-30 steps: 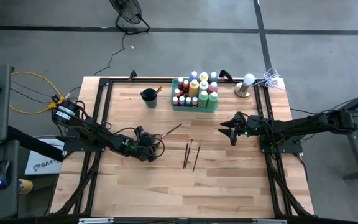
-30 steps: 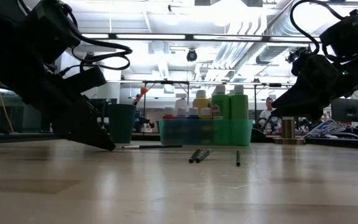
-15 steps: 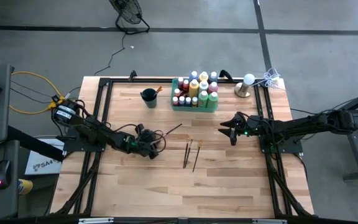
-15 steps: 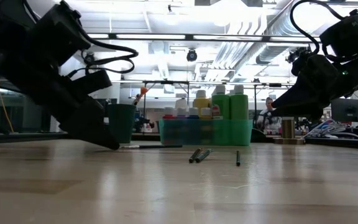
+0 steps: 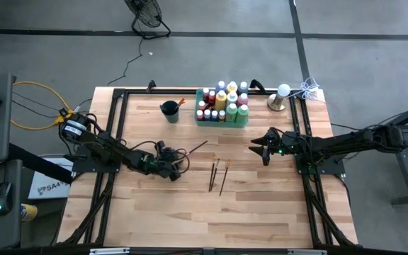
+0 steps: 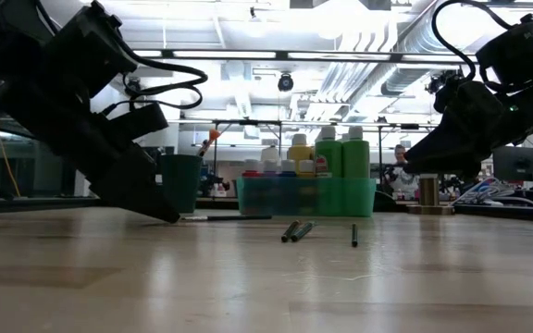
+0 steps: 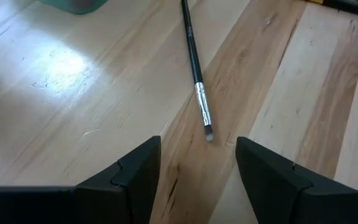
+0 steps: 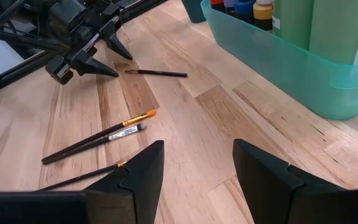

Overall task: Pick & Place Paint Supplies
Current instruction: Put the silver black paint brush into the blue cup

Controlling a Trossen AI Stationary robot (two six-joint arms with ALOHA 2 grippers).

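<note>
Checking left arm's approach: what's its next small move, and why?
Probably ease the left gripper forward and down to straddle the lone paintbrush. Its jaws stand open, and the brush tip lies on the table just ahead of the gap, not yet between the fingers.

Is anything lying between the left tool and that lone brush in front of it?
Nothing visible. The left tool is open, low over bare wood, and the lone brush lies just ahead with its bristle end nearest the gap. The other brushes lie apart.
</note>
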